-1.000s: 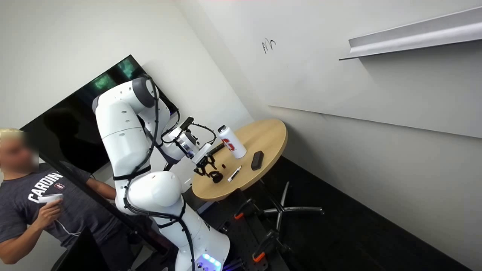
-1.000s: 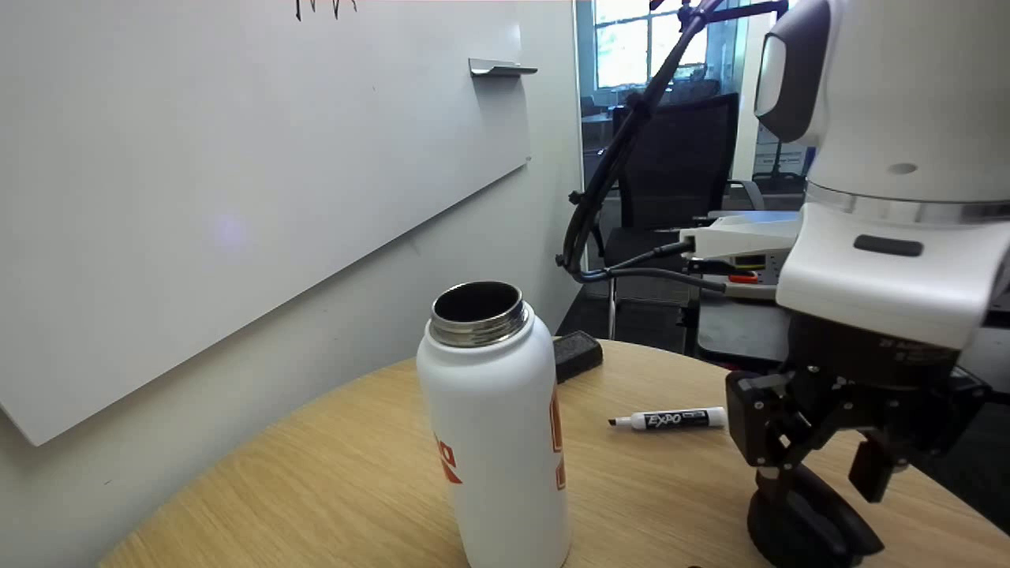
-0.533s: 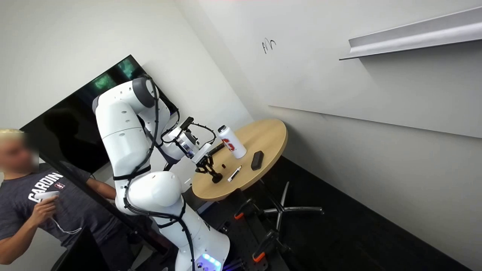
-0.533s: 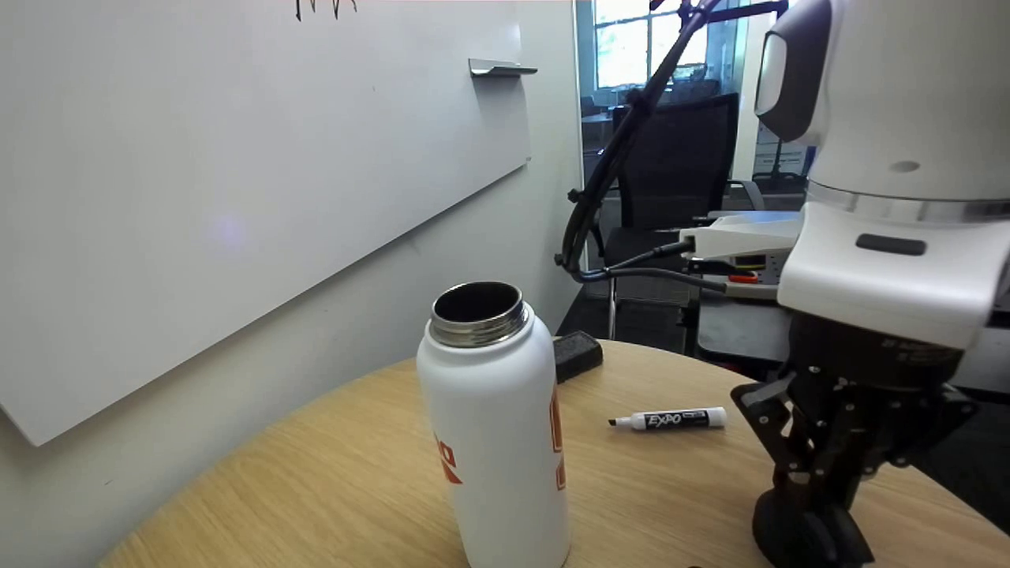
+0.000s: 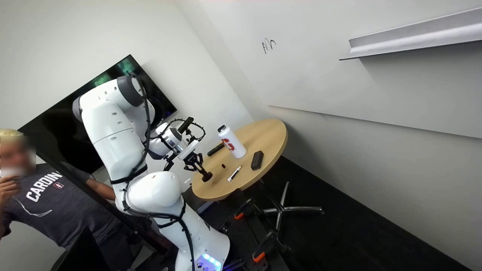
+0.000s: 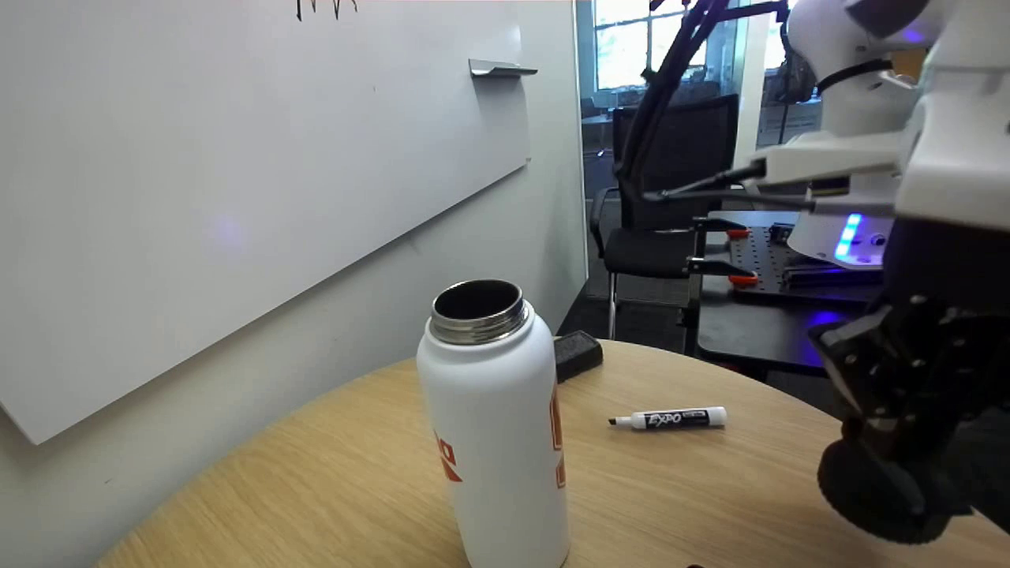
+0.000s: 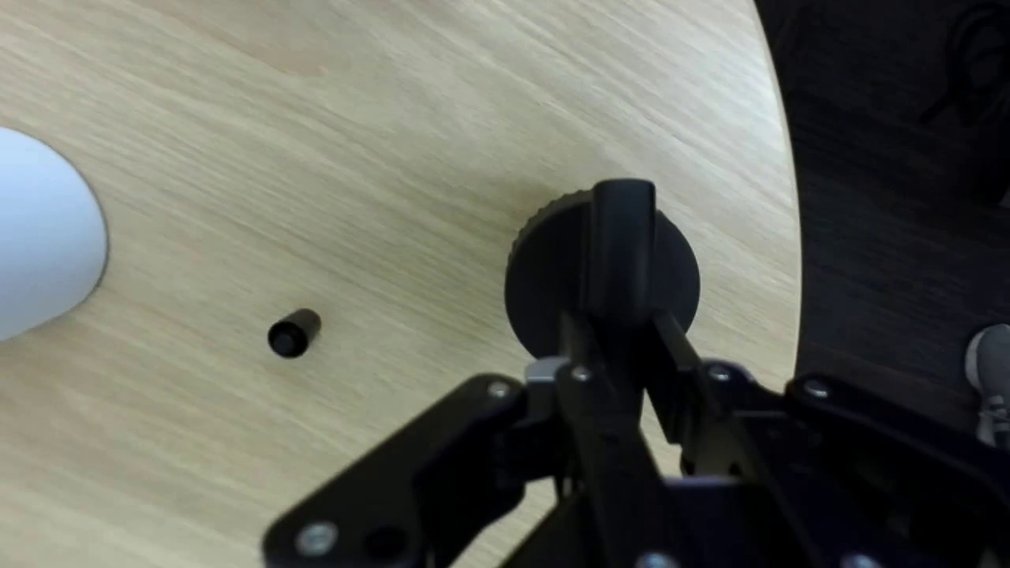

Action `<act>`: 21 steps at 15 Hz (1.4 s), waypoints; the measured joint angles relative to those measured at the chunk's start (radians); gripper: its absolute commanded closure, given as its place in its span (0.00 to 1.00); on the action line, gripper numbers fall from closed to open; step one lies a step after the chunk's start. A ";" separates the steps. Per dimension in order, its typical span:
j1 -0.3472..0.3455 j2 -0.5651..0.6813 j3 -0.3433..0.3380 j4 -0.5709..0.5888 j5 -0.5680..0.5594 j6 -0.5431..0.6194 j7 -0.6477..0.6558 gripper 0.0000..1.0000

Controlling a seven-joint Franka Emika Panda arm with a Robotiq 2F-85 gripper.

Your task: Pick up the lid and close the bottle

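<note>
The white bottle [image 5: 232,145] with red-orange print stands upright on the round table; its threaded metal mouth [image 6: 477,323] is uncovered. In the wrist view part of the bottle [image 7: 43,237] shows at the left edge. My gripper [image 7: 618,335] is shut on the raised handle of the black round lid [image 7: 544,276], one finger on each side. In an exterior view the lid [image 6: 864,489] hangs tilted below the blurred gripper near the table's edge, well apart from the bottle. How high the lid is above the table is hard to tell.
A white marker [image 6: 671,418] and a black eraser [image 6: 577,356] lie on the table [image 6: 316,489]. A small black cap [image 7: 294,333] lies between bottle and lid. A long dark object [image 5: 215,149] lies behind the bottle. The whiteboard [image 6: 237,197] rises beside the table.
The gripper has gone from open around the lid's handle to shut on it. Arm and lid have since moved away from the bottle, toward the table's edge. The bottle has stayed put.
</note>
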 measured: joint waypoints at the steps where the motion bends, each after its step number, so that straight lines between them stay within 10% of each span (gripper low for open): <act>1: 0.000 -0.043 0.018 0.000 0.023 -0.033 0.000 0.95; 4: 0.000 -0.168 0.053 0.001 0.067 -0.104 0.000 0.95; 5: 0.000 -0.200 0.057 0.001 0.070 -0.118 0.000 0.80; 15: 0.001 -0.249 0.060 -0.002 0.064 -0.145 0.000 0.95; 21: 0.007 -0.309 0.067 0.196 0.073 -0.509 -0.064 0.95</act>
